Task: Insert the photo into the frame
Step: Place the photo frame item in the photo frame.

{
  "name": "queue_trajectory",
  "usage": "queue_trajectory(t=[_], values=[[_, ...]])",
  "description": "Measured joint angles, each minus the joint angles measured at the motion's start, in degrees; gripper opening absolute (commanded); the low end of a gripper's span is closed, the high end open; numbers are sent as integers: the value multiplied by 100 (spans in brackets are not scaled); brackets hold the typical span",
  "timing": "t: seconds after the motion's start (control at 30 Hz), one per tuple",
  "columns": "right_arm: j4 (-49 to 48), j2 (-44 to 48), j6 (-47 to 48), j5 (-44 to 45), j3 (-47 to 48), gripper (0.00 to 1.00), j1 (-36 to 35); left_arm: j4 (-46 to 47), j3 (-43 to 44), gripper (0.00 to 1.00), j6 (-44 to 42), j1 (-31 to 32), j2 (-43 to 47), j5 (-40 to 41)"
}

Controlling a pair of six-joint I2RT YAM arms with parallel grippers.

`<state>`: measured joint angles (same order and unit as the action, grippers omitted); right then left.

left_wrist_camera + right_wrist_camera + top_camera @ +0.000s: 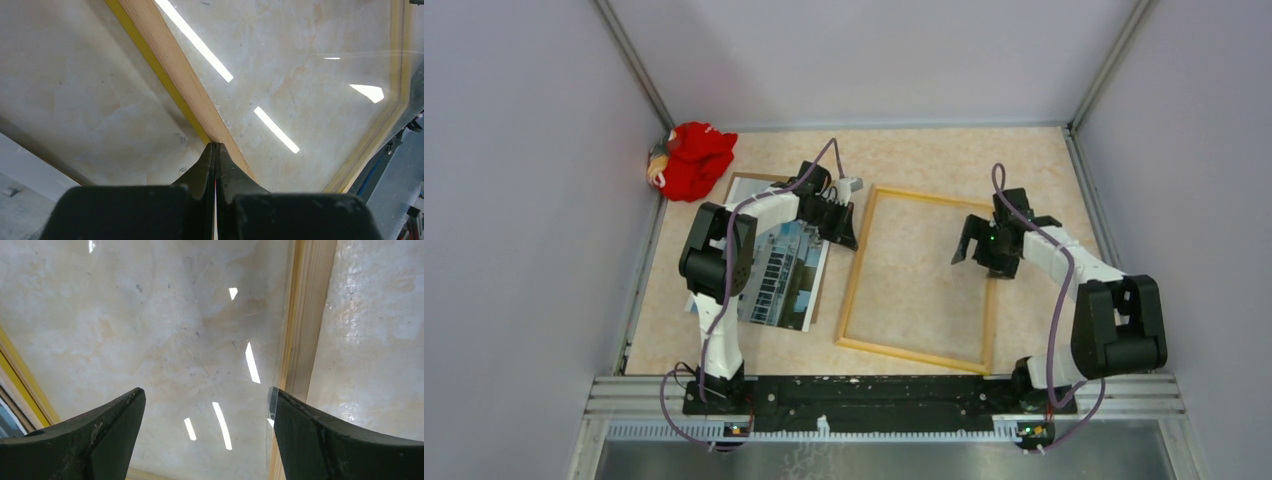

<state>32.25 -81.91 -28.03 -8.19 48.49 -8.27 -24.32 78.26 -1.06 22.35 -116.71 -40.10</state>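
The frame [856, 270] lies flat in the middle of the table, its light wood back up, and the table shows through its glass. The photo [786, 272], picture side up, lies to the frame's left, partly under my left arm. My left gripper [844, 228] is shut and empty. In the left wrist view its tips [215, 145] rest at the frame's left rail [172, 70], whose yellow front edge shows. My right gripper [980, 252] is open over the frame's right side. In the right wrist view it [205, 400] straddles the glass, its right finger [300, 415] over the right rail [309, 315].
A brown backing board [746, 182] lies under the photo, its far corner showing. A red plush toy [692, 160] sits in the back left corner. Grey walls close in the table on three sides. The arms' base rail [874, 390] runs along the near edge.
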Motion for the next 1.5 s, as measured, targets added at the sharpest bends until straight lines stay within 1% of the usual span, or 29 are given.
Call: queue_trajectory(t=[0.13,0.37,0.63,1.5], values=[[98,-2,11,332,136,96,-190,2,0,0,2,0,0,-2],[297,-170,101,782,308,98,-498,0,0,0,2,0,0,-7],[472,-225,142,1207,518,99,-673,0,0,0,0,-2,0,-13],[433,-542,214,1263,533,99,-713,0,-2,0,0,-4,0,-15]])
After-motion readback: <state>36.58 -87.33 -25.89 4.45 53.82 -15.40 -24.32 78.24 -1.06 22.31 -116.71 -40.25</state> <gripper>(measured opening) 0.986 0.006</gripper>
